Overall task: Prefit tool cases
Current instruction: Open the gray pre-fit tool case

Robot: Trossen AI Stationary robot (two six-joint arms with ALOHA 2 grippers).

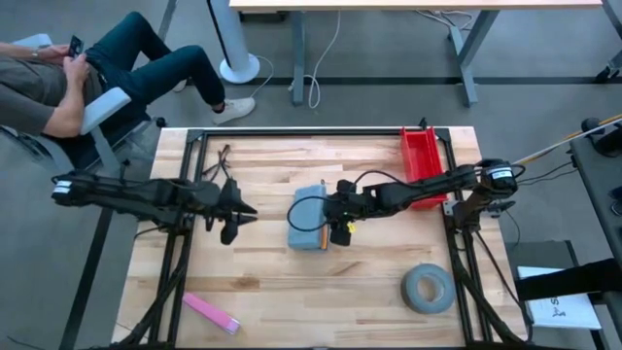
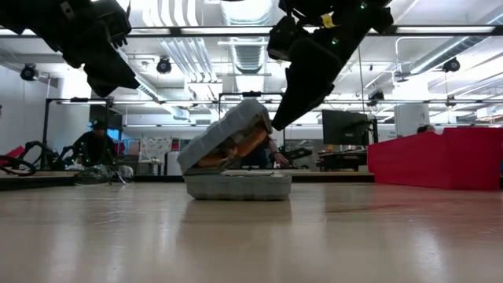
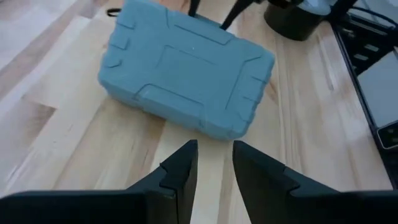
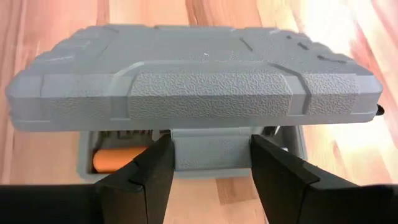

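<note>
I'm working my right hand [image 4: 205, 168] — fingers parted — straddling the latch tab of the half-open blue-grey plastic tool case [image 4: 193, 74]; left hand [image 3: 214, 168], narrowly parted, hovering farther off.

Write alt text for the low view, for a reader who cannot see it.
A blue-grey tool case sits on the wooden table with its lid propped partly open, something orange showing inside. The right gripper reaches down to the raised lid edge, while the left gripper hangs apart at upper left. A red bin stands at right.
</note>
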